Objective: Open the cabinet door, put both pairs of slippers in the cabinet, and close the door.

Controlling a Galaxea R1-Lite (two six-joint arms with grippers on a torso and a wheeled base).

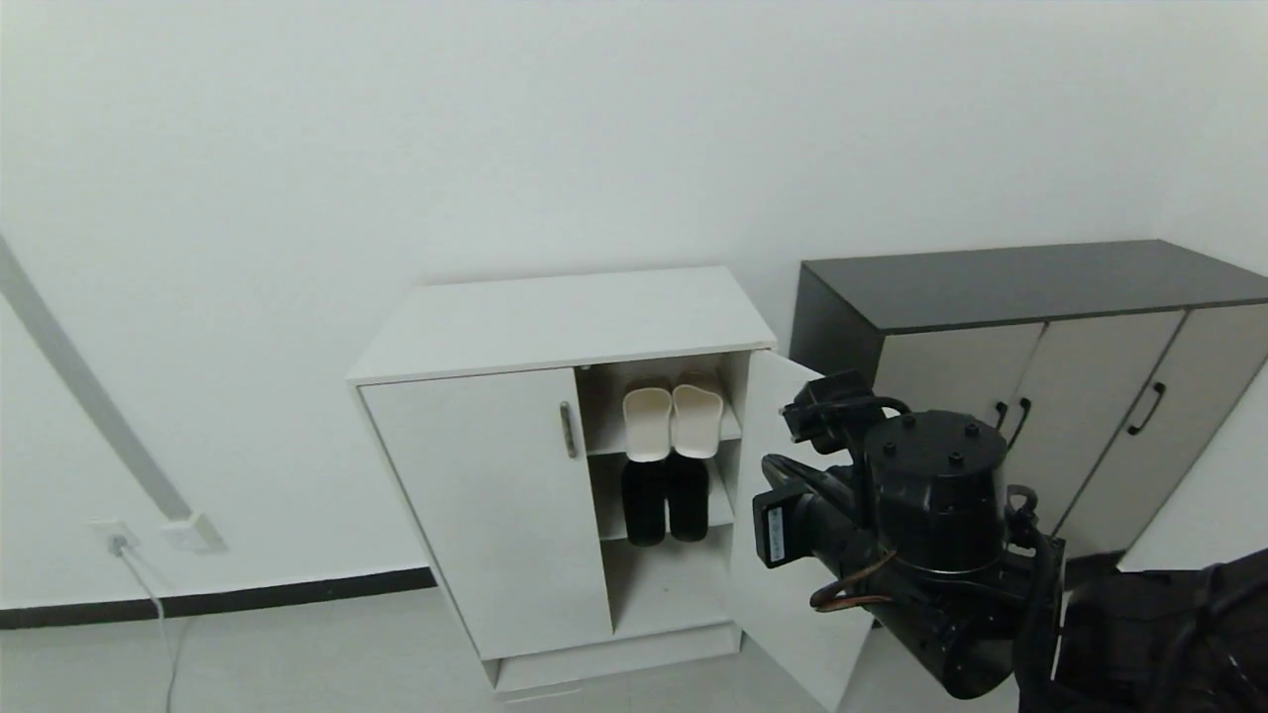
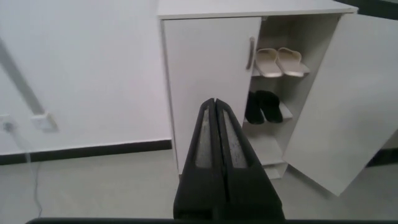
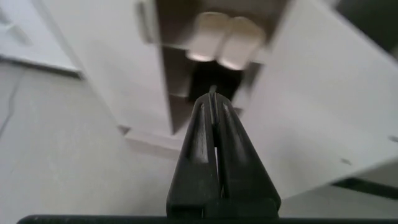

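White cabinet (image 1: 555,317) sits against the wall in the head view. Its left door (image 1: 485,505) is shut and its right door (image 1: 783,584) is swung wide, with the free edge hanging out over the floor (image 1: 327,654). The cream slippers (image 1: 674,421) are on the upper shelf and the black slippers (image 1: 666,500) on the shelf right below, ends poking a bit past the shelf edges. There's lots of open floor in front of the shut door. The right arm (image 1: 921,515) is bent just in front of the open door and covers part of its face. A dark-topped cabinet (image 1: 1030,282) stands close by on that side.

In the left wrist view, the left gripper (image 2: 215,102) has its fingers pressed flat together, holding nothing. It points at the shut door, well back from the cabinet, with bare floor between.

In the right wrist view, the right gripper (image 3: 214,96) is also closed on nothing. It's aimed into the opening and lines up with the black slippers, and the open door runs alongside it.
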